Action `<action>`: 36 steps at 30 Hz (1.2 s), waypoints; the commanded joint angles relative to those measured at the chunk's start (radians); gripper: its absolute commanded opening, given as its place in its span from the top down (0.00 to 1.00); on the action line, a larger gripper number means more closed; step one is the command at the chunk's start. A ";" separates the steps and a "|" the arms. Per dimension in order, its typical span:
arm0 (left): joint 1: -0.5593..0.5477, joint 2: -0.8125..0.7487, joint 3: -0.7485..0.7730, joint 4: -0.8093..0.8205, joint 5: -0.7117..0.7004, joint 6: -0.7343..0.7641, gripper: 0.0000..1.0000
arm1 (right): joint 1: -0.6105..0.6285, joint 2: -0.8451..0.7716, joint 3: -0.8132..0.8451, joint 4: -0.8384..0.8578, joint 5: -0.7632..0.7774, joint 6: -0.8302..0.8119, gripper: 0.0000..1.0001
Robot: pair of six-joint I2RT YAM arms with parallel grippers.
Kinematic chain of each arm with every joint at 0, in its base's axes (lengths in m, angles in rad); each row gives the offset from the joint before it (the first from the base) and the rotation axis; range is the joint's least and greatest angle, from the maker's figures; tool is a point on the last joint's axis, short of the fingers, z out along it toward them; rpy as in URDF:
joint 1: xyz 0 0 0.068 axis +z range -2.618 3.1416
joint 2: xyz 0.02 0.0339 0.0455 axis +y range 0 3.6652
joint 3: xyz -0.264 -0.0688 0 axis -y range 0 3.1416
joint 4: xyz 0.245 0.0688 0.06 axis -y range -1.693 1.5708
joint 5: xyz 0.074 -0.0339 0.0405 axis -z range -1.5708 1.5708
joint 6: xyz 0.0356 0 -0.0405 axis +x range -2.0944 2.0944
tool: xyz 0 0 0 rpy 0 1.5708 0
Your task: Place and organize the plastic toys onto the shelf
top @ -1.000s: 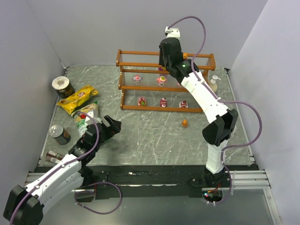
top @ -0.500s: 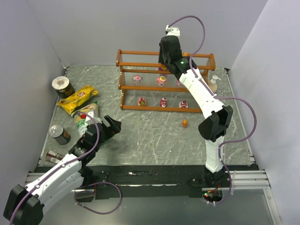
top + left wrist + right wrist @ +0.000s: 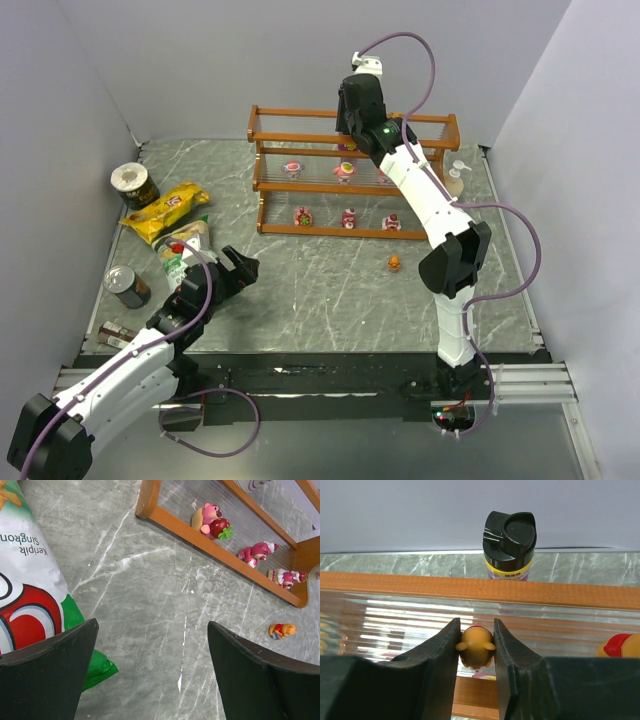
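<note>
Found right gripper (image 3: 476, 628) clamped on an orange toy (image 3: 476, 650), head-up between the tips. Clear top tier of shelf (image 3: 420, 587) just past them, second orange toy (image 3: 621, 647) to their right. Logged left gripper (image 3: 150, 672) wide open, empty, well off.

White arms (image 3: 115, 385), black joints; purple cables (image 3: 434, 72); left gripper (image 3: 152, 624) matte black.

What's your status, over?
Right end effector shut on small orange plastic figurine, at top tier of brown wooden shelf. Left end effector open. Second orange figurine loose on table. Nothing blocking.
</note>
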 commanded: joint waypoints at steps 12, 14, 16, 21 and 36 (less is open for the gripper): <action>0.002 -0.011 0.039 0.013 -0.006 0.013 0.04 | -0.018 0.015 0.002 -0.007 -0.043 -0.029 0.46; 0.002 -0.009 0.040 0.013 -0.006 0.013 0.04 | -0.018 0.012 0.000 -0.006 -0.047 -0.027 0.46; 0.002 -0.011 0.039 0.013 -0.006 0.013 0.04 | -0.021 0.009 0.000 -0.004 -0.048 -0.026 0.44; 0.002 -0.009 0.040 0.008 -0.007 0.013 0.04 | -0.018 -0.039 -0.043 0.026 -0.044 -0.026 0.35; 0.002 -0.019 0.039 0.008 -0.009 0.011 0.04 | -0.017 -0.215 -0.125 0.085 -0.102 -0.052 0.27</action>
